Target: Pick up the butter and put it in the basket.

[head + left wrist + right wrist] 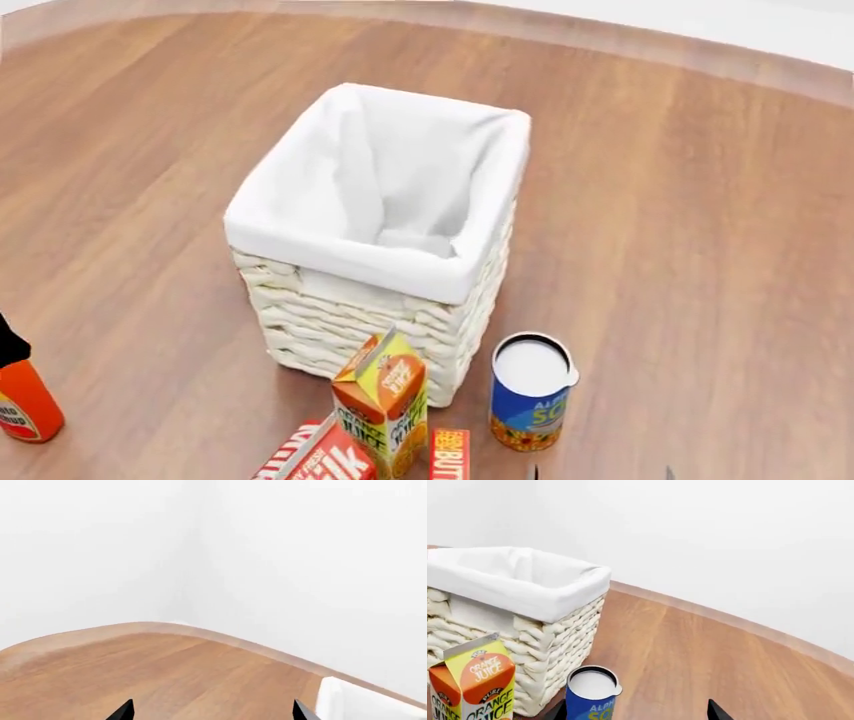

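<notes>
1. A large rectangular cream-white woven wicker basket (pixel 380 255) with a white cloth liner folded over its rim stands on the brown wood-grain counter (pixel 694 200), and the liner shows nothing inside.
2. The small slim red-orange butter box (pixel 450 455) with white lettering sits at the bottom edge of the head view, just in front of the basket's near corner; only its upper part is in the picture.
3. Just beside the butter, on its left, stands a gable-topped orange juice carton (pixel 383 400), close against the basket's front wall.
4. A red-and-white milk carton (pixel 310 458) lies lower left of the juice, cut off by the frame.
5. A blue-labelled round can with a pale top (pixel 531 392) stands just right of the butter, near the basket but apart from it.
6. An orange bottle (pixel 24 402) shows at the far left edge, well apart from the others.
7. The right claw (pixel 637 711) hovers low in front of the can, its 2 dark fingertips (pixel 715 711) spread wide and holding nothing; the can sits between them in the right wrist view.
8. The left claw (pixel 213 711) is also spread, 2 black tips (pixel 123 711) over bare counter, with a corner of the basket's white liner beside one tip.
</notes>
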### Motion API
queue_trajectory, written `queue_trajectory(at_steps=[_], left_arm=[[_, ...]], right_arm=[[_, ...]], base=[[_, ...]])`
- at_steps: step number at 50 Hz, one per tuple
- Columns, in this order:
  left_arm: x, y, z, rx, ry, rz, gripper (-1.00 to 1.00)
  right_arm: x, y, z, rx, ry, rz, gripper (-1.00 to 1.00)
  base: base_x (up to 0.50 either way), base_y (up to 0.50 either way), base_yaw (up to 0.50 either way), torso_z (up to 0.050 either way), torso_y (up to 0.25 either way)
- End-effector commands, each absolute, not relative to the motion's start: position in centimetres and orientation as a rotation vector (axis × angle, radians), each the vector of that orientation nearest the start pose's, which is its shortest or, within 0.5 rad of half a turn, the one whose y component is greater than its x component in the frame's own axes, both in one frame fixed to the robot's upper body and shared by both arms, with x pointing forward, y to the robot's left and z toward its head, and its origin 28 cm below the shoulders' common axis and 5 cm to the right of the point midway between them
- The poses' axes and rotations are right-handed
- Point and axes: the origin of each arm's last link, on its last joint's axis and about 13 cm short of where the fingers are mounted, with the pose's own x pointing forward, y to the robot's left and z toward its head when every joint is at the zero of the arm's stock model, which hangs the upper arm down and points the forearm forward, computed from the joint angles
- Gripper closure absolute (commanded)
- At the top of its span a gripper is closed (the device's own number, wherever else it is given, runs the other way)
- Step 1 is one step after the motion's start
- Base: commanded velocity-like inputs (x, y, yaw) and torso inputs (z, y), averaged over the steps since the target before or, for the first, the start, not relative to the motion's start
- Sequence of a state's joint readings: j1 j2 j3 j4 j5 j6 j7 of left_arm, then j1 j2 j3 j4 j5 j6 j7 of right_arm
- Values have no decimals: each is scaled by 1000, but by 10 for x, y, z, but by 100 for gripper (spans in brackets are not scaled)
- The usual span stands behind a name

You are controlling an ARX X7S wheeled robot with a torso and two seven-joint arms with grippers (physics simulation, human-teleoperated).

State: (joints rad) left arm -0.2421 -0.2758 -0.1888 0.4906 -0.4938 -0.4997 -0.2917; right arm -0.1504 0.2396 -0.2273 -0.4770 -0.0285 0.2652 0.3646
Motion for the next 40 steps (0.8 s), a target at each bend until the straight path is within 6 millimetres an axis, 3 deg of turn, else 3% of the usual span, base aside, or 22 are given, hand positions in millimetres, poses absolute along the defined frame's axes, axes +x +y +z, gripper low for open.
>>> queue_trajectory(at_steps=[1, 25, 30, 40], left_arm=[[236, 271, 152, -190, -249, 216, -100], [237, 272, 152, -199, -240, 226, -100], [236, 272, 152, -202, -237, 227, -100], [222, 271, 151, -202, -209, 245, -100]], right_arm=[[168, -97, 63, -213, -80, -110, -100], [168, -97, 63, -215, -75, -111, -100], [166, -97, 62, -215, -75, -111, -100], [137, -94, 39, -131, -99, -21, -100]], base=[[0, 0, 0, 0, -250], [0, 0, 0, 0, -250], [0, 0, 0, 0, -86], [0, 0, 0, 0, 0]])
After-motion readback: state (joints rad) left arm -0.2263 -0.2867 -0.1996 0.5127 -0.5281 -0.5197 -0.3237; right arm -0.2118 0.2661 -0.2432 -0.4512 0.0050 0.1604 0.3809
